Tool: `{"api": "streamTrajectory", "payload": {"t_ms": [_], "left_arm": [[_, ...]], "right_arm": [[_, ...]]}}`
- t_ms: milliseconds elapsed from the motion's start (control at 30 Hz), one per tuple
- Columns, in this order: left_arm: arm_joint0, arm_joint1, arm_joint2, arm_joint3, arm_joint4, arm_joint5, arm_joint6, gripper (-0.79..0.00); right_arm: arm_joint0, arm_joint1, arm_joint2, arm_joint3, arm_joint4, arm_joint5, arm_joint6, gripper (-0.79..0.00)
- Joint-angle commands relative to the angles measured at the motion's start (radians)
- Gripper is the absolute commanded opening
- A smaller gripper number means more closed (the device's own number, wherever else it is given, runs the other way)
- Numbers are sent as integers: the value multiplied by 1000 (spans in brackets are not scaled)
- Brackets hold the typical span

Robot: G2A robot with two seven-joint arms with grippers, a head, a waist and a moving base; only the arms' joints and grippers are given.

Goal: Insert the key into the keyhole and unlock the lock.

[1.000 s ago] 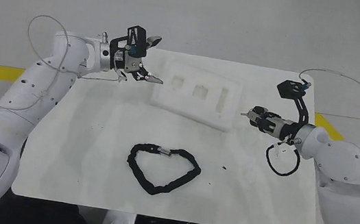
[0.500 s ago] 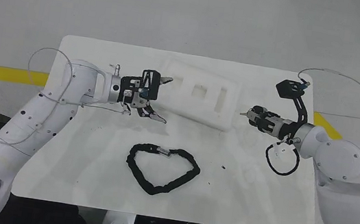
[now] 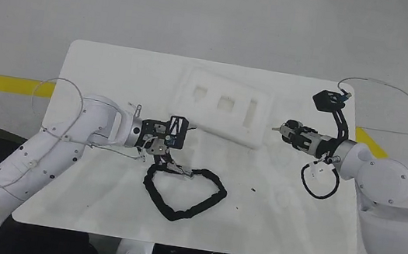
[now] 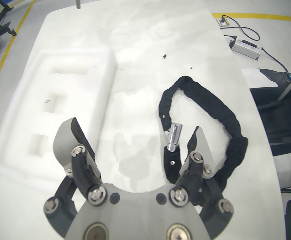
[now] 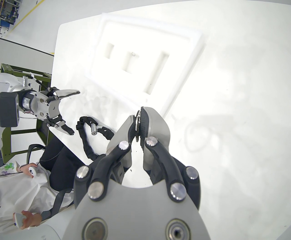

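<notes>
The left tool (image 4: 135,124) is wide open, holding nothing, one finger (image 4: 201,142) well above the lock (image 4: 174,136). The right tool (image 5: 137,118) pinches the key (image 5: 137,124), foam tray's (image 5: 181,68) edge just ahead.

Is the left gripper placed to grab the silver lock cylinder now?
Not yet. The left gripper is open and the lock cylinder lies in line with the gap, towards one finger, with nothing between them. But the gripper still hangs well above the lock.
</notes>
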Motion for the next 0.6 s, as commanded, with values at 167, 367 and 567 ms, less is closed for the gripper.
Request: {"api": "streamTrajectory", "payload": {"t_ms": [167, 367, 567], "left_arm": [[-1, 26, 5, -47, -57, 0, -65, 0], [-1, 26, 5, -47, -57, 0, -65, 0], [-1, 26, 5, -47, -57, 0, -65, 0]], "right_arm": [[0, 0, 0, 0, 0, 0, 0, -785], [0, 0, 0, 0, 0, 0, 0, -785], [0, 0, 0, 0, 0, 0, 0, -785]]}}
